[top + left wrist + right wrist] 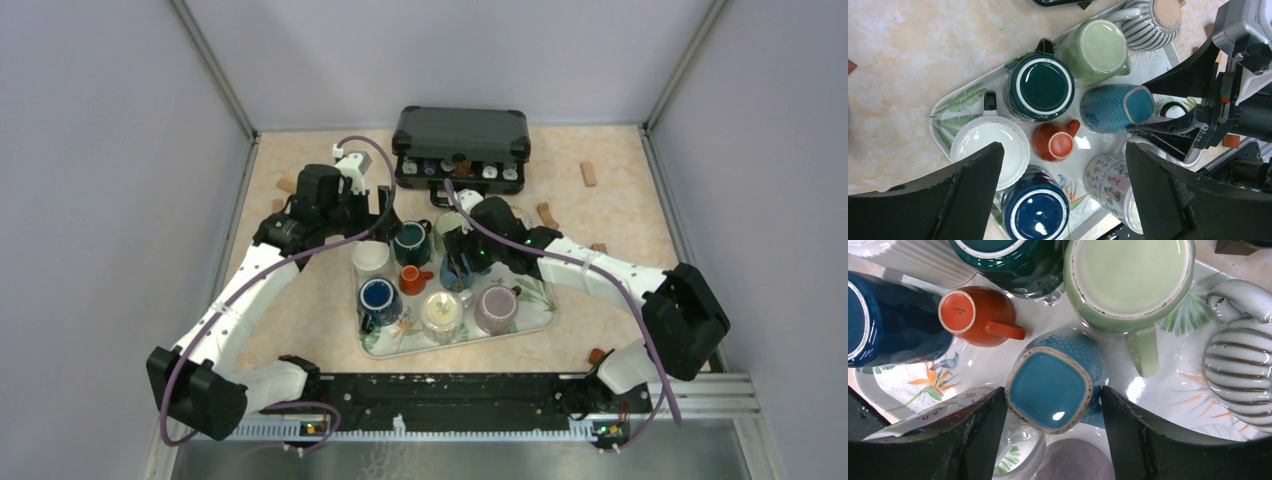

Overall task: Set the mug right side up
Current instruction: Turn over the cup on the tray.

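Observation:
The teal-blue mug (1053, 382) with a square base stands upside down, tilted, on the leaf-print tray (545, 322). My right gripper (1053, 435) is part open around it, one finger on each side just below the base. In the left wrist view the mug (1110, 107) leans with its base toward the right gripper's fingers (1163, 137). In the top view the right gripper (462, 262) hides most of it. My left gripper (1064, 150) is open and empty, hovering above the tray's left half (385, 215).
The tray also holds a dark green mug (1040, 87), navy mug (1037, 212), small orange cup (1053, 142), light green mug (1130, 277), striped mug (1238, 365), white cup (990, 145), floral mug (1108, 180) and purple mug (496, 306). A black case (460, 135) stands behind.

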Tool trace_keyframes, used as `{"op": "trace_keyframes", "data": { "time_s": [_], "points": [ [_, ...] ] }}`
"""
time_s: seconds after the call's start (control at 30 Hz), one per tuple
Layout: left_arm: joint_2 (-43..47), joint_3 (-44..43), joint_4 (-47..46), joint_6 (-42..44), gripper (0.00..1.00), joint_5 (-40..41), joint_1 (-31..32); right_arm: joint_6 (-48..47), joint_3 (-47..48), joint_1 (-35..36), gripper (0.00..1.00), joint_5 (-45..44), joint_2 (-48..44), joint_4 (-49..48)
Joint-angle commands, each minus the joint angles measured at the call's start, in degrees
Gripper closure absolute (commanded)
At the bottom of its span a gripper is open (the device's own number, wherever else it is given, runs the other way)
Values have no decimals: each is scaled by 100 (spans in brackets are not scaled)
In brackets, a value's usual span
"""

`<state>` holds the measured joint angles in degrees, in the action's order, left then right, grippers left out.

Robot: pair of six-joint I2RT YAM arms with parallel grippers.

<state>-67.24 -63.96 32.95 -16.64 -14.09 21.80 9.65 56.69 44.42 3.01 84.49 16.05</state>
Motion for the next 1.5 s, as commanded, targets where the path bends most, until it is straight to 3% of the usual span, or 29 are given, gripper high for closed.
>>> {"op": "trace_keyframes", "data": {
  "time_s": [0.0,0.33,0.53,0.83,1.1,1.47],
  "points": [
    [156,-48,-314,-88,1,12,7,337,-76,66,33,-361,-177,-40],
    [110,18,-405,-154,1,-9,7,1170,-267,66,33,-1178,-553,223],
    [89,38,-438,-168,1,-45,5,781,-360,66,9,-847,-668,130],
    [95,38,-444,-153,1,-73,8,59,-282,66,5,-144,-661,545],
    [93,42,-470,-142,1,-95,7,31,-121,74,16,-105,-319,643],
    [108,107,-515,-155,1,-109,3,575,56,243,47,-287,-136,475]
  ]
}}
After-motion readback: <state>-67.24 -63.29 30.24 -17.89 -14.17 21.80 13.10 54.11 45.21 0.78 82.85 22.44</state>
